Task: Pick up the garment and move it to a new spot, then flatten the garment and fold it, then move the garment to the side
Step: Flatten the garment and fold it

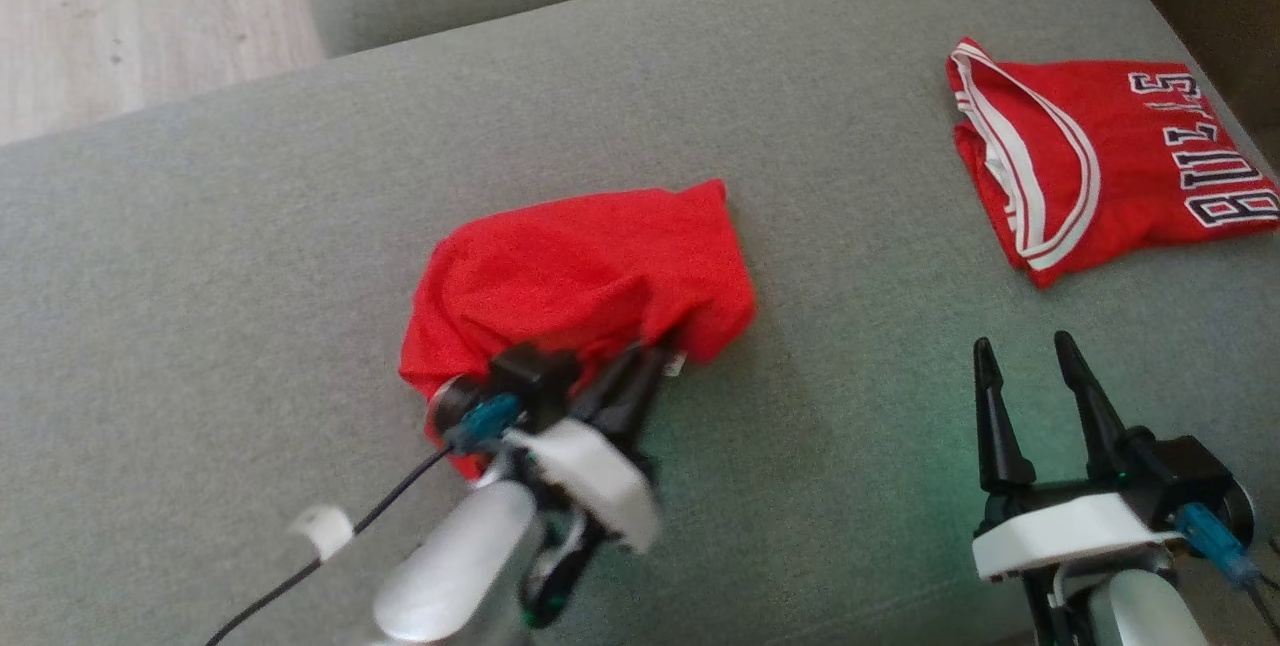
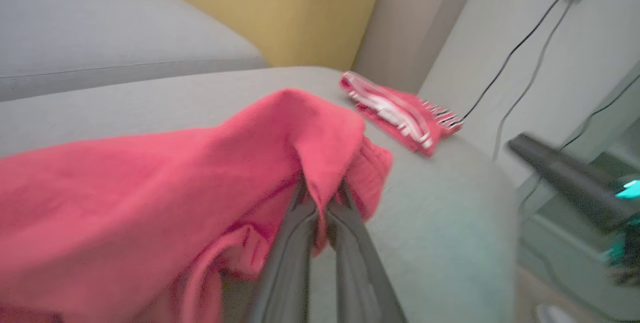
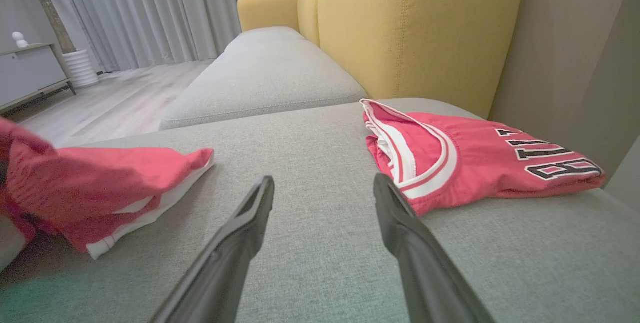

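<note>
— Though blurred in the head view, can make out the left gripper [image 1: 645, 366]: fingers [image 2: 290, 248] pinched together on a fold of the crumpled red cloth garment [image 1: 585, 271].

— Lying where?

— Mid-cushion on the grey fabric sofa [image 1: 250, 256], with one fold draped over the fingertips and hiding them.

— And the right gripper [image 1: 1030, 351]?

— Spread apart, holding nothing, hovering short of a folded red jersey with white trim [image 1: 1100, 161], clipped at the head view's right edge.

Living room (grey sofa [image 3: 280, 68], curtains [image 3: 175, 8])
</note>
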Controlling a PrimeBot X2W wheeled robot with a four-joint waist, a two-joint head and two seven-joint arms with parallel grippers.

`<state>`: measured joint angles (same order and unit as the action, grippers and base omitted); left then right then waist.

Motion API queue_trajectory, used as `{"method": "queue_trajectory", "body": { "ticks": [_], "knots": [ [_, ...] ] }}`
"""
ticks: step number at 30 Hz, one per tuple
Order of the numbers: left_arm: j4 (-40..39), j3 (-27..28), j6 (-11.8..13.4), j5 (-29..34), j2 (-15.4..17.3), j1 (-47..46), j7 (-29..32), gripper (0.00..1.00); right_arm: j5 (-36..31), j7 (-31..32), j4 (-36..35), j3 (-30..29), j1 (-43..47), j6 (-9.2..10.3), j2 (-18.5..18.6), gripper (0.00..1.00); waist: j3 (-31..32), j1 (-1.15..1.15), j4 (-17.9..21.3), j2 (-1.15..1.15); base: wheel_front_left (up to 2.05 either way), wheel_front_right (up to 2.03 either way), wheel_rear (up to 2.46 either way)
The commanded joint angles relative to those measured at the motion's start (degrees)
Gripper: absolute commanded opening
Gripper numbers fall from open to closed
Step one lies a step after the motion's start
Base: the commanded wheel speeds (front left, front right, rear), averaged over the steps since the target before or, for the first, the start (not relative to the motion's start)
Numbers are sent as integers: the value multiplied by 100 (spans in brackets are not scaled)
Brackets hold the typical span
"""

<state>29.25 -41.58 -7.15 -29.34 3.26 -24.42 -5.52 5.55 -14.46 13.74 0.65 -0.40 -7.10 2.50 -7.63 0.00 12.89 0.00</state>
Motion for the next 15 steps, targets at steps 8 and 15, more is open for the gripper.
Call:
{"method": "queue_trajectory", "body": {
  "ticks": [8,15],
  "knots": [
    [-2312,4,9,-1853,-37,-383,743,0,106,-54,-141,178,-35,-39,38,100,195,0,-214,0,0,0,0],
    [-3892,-54,823,-3443,-37,-676,751,0,122,-54,-108,219,-3,-39,38,100,326,0,-247,0,0,0,0]
  ]
}}
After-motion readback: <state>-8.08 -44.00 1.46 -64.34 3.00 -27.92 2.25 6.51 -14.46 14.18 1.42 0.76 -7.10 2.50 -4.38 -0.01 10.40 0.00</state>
